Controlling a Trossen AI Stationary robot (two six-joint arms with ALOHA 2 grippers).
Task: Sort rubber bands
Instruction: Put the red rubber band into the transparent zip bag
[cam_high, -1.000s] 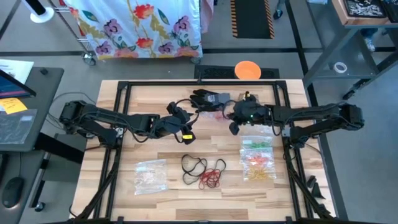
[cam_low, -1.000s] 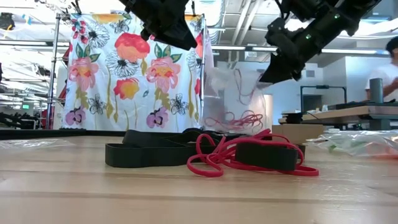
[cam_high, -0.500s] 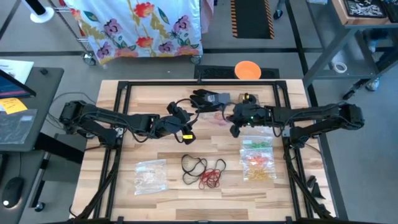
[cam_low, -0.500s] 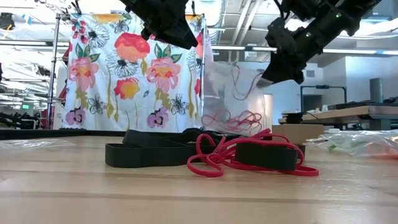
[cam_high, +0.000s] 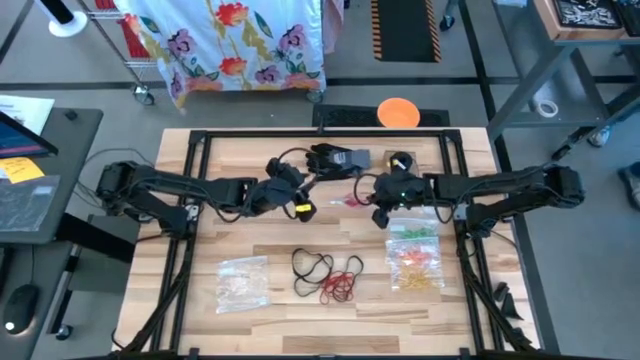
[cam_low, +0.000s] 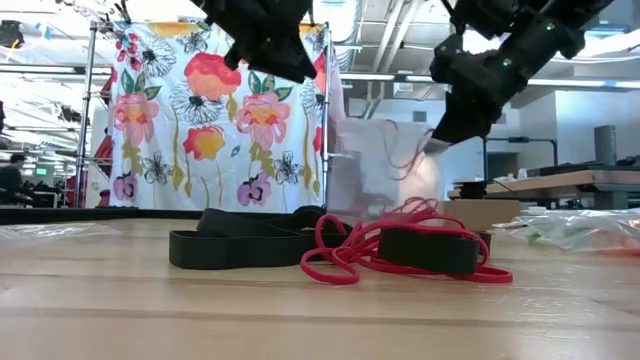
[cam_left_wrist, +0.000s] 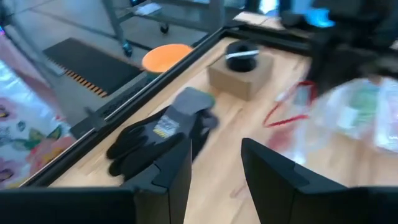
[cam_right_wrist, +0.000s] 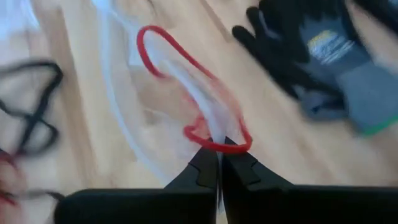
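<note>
A pale wooden table (cam_high: 250, 240) sits inside a black frame, with a flowered cloth (cam_high: 230, 45) hanging in the room behind. Take the black glove (cam_high: 335, 160) at the far middle as the landmark.

Well to the glove's left and nearer the front lies a clear bag of pale bands (cam_high: 243, 280). Just left of the glove hovers the left gripper (cam_left_wrist: 214, 171), fingers parted about halfway with nothing between them. In front of the glove, toward the near edge, lie loose black and red rubber bands (cam_high: 328, 275). Just right of the glove, the right gripper (cam_right_wrist: 219, 163) is pinched shut on a clear bag with red bands (cam_low: 375, 175), which hangs below it. Farther right, toward the front, rests a bag of green, orange and yellow bands (cam_high: 415, 258).

To do this well, I judge the right arm should keep the film pinched and the bag's mouth toward the left gripper.

Compared with a second ago, both grippers have shifted slightly and the bag now hangs lower, with its bottom nearer the table.
</note>
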